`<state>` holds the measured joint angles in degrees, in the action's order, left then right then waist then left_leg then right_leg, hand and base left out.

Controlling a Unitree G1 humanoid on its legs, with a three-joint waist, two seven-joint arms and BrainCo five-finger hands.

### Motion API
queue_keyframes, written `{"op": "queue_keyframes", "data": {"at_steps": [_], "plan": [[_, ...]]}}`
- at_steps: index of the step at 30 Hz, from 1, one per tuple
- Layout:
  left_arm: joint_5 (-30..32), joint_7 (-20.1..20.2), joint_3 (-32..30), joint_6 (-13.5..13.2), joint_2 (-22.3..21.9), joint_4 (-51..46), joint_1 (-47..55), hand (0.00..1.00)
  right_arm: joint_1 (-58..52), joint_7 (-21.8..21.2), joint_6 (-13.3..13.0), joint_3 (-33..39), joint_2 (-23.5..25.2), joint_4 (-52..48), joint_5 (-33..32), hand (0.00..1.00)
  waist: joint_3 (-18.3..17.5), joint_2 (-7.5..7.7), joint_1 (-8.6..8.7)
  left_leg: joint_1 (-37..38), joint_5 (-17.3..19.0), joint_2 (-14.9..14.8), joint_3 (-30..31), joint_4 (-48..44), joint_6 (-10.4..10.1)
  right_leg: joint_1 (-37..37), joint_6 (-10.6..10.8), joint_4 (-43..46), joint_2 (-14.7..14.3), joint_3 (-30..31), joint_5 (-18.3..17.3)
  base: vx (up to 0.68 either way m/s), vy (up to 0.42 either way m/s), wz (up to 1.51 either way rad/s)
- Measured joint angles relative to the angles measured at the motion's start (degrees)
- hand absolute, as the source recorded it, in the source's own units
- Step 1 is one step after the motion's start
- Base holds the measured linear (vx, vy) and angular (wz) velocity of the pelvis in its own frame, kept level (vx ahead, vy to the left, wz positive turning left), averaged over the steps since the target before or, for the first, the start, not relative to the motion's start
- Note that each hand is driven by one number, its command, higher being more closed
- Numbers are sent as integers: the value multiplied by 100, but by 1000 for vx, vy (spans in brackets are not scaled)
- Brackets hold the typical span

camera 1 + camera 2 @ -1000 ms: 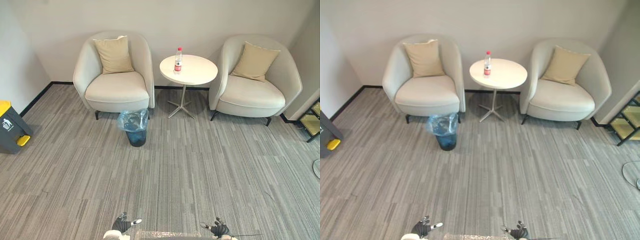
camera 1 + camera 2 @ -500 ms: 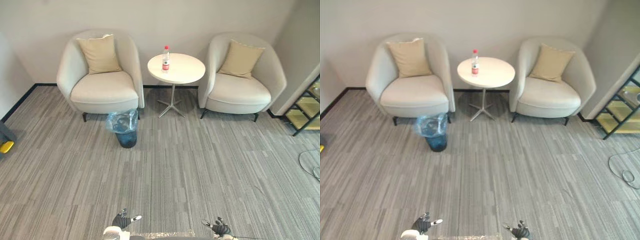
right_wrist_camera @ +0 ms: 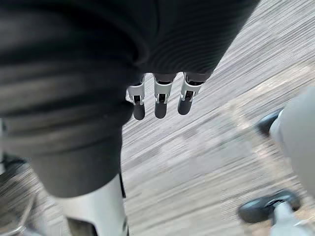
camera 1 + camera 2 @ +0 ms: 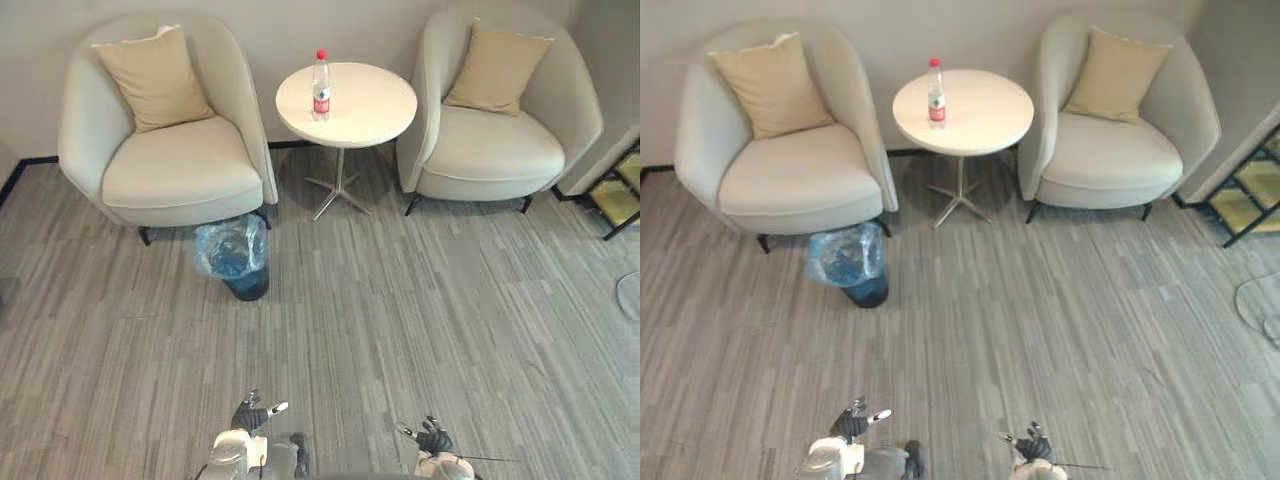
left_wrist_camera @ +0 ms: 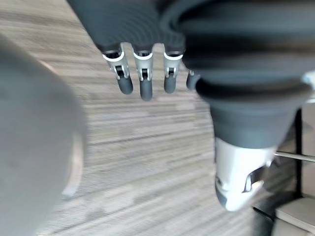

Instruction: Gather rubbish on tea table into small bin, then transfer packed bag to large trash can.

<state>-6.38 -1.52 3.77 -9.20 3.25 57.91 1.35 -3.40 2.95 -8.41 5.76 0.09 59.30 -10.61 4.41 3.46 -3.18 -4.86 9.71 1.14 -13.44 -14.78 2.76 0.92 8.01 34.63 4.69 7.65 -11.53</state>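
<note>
Low at the near edge of the head views, left hand and right hand hang apart; the wrist views add the detail, left fingers and right fingers loose and straight over carpet, both empty. Open carpet runs ahead to the small bin, lined with a blue bag, just off the left armchair. Beyond, the bottle stands upright, left of centre on the round tea table, between that chair and the right armchair.
</note>
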Motion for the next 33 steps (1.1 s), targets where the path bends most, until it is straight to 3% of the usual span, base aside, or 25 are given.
{"op": "queue_keyframes", "data": {"at_steps": [1, 2, 4, 6, 8, 10, 11, 12, 16, 18, 19, 21, 22, 24, 25, 26, 28, 29, 30, 31, 33], "plan": [[3, 56, 85, 4, -40, -1, -1, 0, 2, -32, 7, -31, -1, -35, 74, 0, 15, -13, 6, 213, 95, 20, -17, 121, 21, 348, 344, 798, 41, -112, 175, 334, 54, -34], [6, 77, 200, 23, -92, 3, -30, 0, 1, -60, 15, -31, -16, -148, 172, 0, 28, -28, 28, 496, 259, 53, -7, 217, 20, 754, 318, 1726, 163, -367, 153, 343, 40, -24], [35, 89, 233, 79, -221, 63, -14, 0, 17, -68, 12, -31, -59, -244, 229, 0, 89, -102, 63, 1078, 364, 35, 21, 374, 43, 1132, -282, 2415, 466, -1088, -247, 387, 8, -10], [169, 142, 220, 81, -232, 125, -66, 0, 37, -72, -4, -47, -83, -263, 344, 0, 106, -180, 110, 1438, 364, -190, 161, 452, 43, 1375, -643, 1858, 578, -1866, -621, 302, -80, 24], [194, 182, 225, 79, -220, 160, -74, 0, 109, -70, -4, -37, -80, -216, 375, 0, 98, -141, 156, 1509, 364, -292, 341, 462, 41, 1615, -649, 778, 583, -2042, -570, 323, -187, 59], [296, 178, 239, 83, -231, 278, -53, 0, 127, -70, -2, -34, -82, -193, 376, 0, 63, -75, 254, 1594, 430, -228, 572, 462, -104, 1727, -720, -915, 522, -1851, 391, 396, -269, 56], [303, 166, 216, 90, -234, 403, -126, 0, 142, -86, -1, -21, -159, -158, 381, 0, 57, -130, 265, 1628, 535, -245, 814, 452, -279, 1710, -566, -1096, 376, -1668, 874, 350, -223, 12], [304, 174, 214, 87, -295, 523, -154, 0, 234, -79, -3, -21, -284, -68, 380, 0, -18, -402, 238, 1596, 512, -425, 1010, 439, -308, 1632, -618, -1205, 200, -1644, 870, 339, -200, -7], [307, 169, 158, 86, -400, 748, -207, 0, 293, -69, 0, 95, -448, 179, 369, 0, 8, -670, 258, 1497, 441, -737, 1266, -172, -459, 1254, -732, -1477, -118, -1828, 645, 300, -186, -2], [290, 167, 34, 76, -407, 637, -241, 0, 227, -66, 5, 80, -463, 276, 358, 0, 148, -580, 245, 776, 241, -1016, 1276, -1999, -969, 706, -846, -1859, -274, -1950, 506, 256, -172, 35], [284, 162, -62, 58, -417, 453, -234, 0, 210, -33, 12, 79, -465, 269, 318, 0, 239, -576, 164, 261, 326, -1321, 1124, -3200, -964, 375, -956, -1986, -401, -2041, 371, 184, -81, 21], [279, 156, -63, 56, -407, 377, -243, 0, 178, -11, 12, 82, -443, 247, 267, 0, 330, -491, 152, -4, 613, -1399, 862, -3421, -829, 123, -949, -2062, -400, -2100, 304, 177, -39, 18], [265, 158, -51, 44, -416, 307, -240, 0, 115, -7, 11, 84, -432, 241, 227, 0, 338, -450, 133, -227, 792, -1350, 676, -3322, -725, -22, -933, -2146, -362, -2117, 282, 190, -11, 19], [169, 157, 9, -11, -415, 226, -234, 0, 86, -5, 12, 98, -453, 248, 157, 0, 325, -485, 89, -628, 850, -944, 491, -1975, -655, -181, -831, -2282, -237, -2164, 223, 198, 75, 8], [148, 154, 75, -11, -410, 225, -240, 0, 90, -7, 9, 104, -499, 247, 155, 0, 316, -571, 82, -702, 474, -766, 553, -1057, -663, -201, -749, -2292, -241, -2139, 172, 198, 133, -24], [120, 149, 168, -41, -378, 189, -238, 0, 82, 7, 22, 104, -503, 283, 155, 0, 288, -521, -55, -481, 148, -594, 485, -614, -614, -276, -657, -2407, -166, -1874, 164, 273, 118, -21], [121, 141, 229, -45, -227, 261, -261, 0, 124, 1, 5, 82, -449, 264, 156, 0, 174, -479, -16, -488, 9, -508, 437, -584, -573, -451, -621, -2962, -305, -1507, 447, 353, 84, 0], [113, 137, 190, -36, -162, 236, -264, 0, 163, 2, 4, 92, -392, 288, 158, 0, 241, -453, -49, -804, 102, -575, 365, -1259, -540, -602, -504, -3244, -262, -1420, 629, 271, 132, 5], [166, 150, 96, -63, -122, 223, -312, 0, 273, 0, 9, 95, -279, 294, 172, 0, 279, -434, -97, -997, 235, -529, 449, -1342, -461, -694, -475, -3284, -213, -1400, 619, 188, 184, -14], [183, 161, -27, -48, -176, 233, -266, 0, 230, -6, 5, 93, -291, 280, 174, 0, 190, -552, -110, -870, 130, -526, 537, -831, -319, -700, -481, -3279, -279, -1351, 614, 179, 151, -24], [174, 178, -76, -2, -124, 248, -176, 0, 225, -67, 15, 8, -207, 302, 306, 0, 33, -354, -154, -495, 316, -257, 269, -471, -246, -442, -327, -2537, -14, -1059, 188, 241, 145, -45]]}}
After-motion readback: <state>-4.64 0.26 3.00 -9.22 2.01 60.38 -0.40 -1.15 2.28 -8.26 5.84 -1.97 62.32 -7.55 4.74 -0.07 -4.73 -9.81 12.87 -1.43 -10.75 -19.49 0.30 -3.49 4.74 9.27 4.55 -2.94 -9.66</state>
